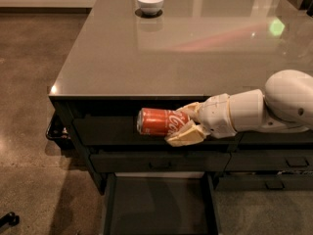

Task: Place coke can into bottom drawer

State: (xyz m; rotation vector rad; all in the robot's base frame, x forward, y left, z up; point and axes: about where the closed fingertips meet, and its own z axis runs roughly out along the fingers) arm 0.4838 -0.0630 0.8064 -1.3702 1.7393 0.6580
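My gripper (183, 123) is shut on the coke can (157, 122), a red-orange can with white script, held on its side with a silver end facing left. It hangs in front of the cabinet's upper drawer fronts, just below the countertop edge. The bottom drawer (159, 207) is pulled open directly below, a wide dark box with a flat bottom; nothing shows on the part of its floor in view. My white arm reaches in from the right.
A white bowl (150, 2) stands at the far end of the grey countertop (161, 53). Shut handled drawer fronts (159, 161) sit between the can and the open drawer. The right column's drawers (274, 163) are shut. A concrete floor lies to the left.
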